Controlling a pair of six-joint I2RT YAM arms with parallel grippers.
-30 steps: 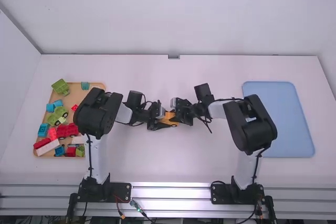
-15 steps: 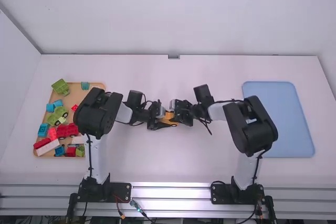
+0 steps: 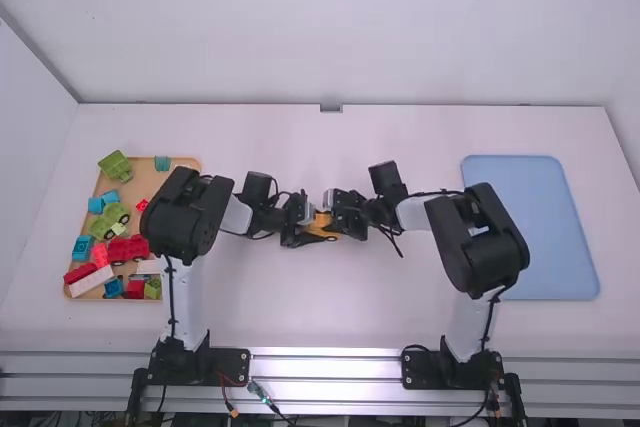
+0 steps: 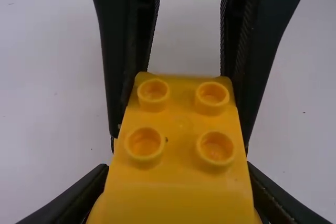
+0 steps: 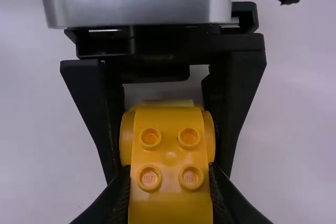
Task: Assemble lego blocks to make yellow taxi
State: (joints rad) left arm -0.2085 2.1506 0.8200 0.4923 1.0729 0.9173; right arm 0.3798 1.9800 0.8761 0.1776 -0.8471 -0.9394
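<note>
Our left claw (image 3: 313, 228) and right claw (image 3: 332, 219) both pinch a yellow studded block (image 4: 181, 177). We see white tabletop (image 3: 310, 307) around them.

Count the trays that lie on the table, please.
2. The brown tray, holding toy blocks, is at the left side of the high view; the blue tray is at the right. Both are partly covered.

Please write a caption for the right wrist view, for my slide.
Right claw and left claw face each other, both gripping a yellow Lego piece with four visible studs.
</note>
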